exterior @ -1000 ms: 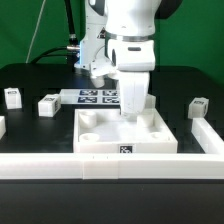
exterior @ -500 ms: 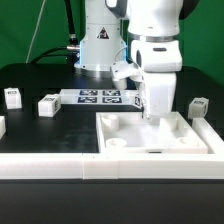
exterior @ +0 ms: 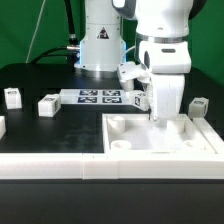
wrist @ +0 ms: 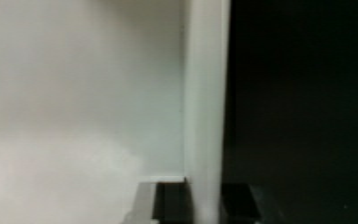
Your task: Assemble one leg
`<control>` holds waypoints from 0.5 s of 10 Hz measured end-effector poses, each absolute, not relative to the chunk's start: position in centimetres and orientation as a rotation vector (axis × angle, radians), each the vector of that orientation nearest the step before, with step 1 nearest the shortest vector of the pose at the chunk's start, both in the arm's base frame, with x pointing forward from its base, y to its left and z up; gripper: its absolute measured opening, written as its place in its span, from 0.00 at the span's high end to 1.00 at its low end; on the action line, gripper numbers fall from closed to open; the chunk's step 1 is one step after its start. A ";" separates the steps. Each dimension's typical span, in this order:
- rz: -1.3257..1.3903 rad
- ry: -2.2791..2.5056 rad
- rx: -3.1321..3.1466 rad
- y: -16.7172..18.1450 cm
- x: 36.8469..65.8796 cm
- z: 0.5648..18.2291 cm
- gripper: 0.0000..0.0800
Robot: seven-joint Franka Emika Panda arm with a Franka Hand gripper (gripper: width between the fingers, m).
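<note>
My gripper [exterior: 160,116] reaches straight down onto the far wall of the large white square tray [exterior: 190,146] at the exterior view's right. In the wrist view the gripper [wrist: 208,202] has its dark fingers [wrist: 174,204] on either side of the tray's thin upright wall [wrist: 206,90], shut on it. Small white legs lie loose on the black table: one [exterior: 12,96] at the far left, one [exterior: 48,104] beside it, one [exterior: 198,107] at the right behind the tray. Another small white piece [exterior: 141,99] shows just behind the gripper.
The marker board [exterior: 98,97] lies behind the tray, left of the gripper. A long white rail [exterior: 50,166] runs along the table's front edge. The arm's base [exterior: 100,45] stands at the back.
The gripper and the tray have moved together toward the exterior view's right. The loose legs and the marker board have not moved.
</note>
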State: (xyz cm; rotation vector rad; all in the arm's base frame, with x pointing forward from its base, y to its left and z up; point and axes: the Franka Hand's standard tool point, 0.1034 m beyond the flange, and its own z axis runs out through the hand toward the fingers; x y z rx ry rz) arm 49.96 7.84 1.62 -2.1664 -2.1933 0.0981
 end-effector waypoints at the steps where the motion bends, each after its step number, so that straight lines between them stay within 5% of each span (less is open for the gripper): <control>1: 0.098 -2.193 -2.167 7.8 50.0 1.6 0.81; 2: 0.098 -2.193 -2.167 7.8 50.0 1.6 0.81; 4: 0.098 -2.193 -2.167 7.8 50.0 1.6 0.35; 5: 0.098 -2.193 -2.167 7.8 50.0 1.6 0.35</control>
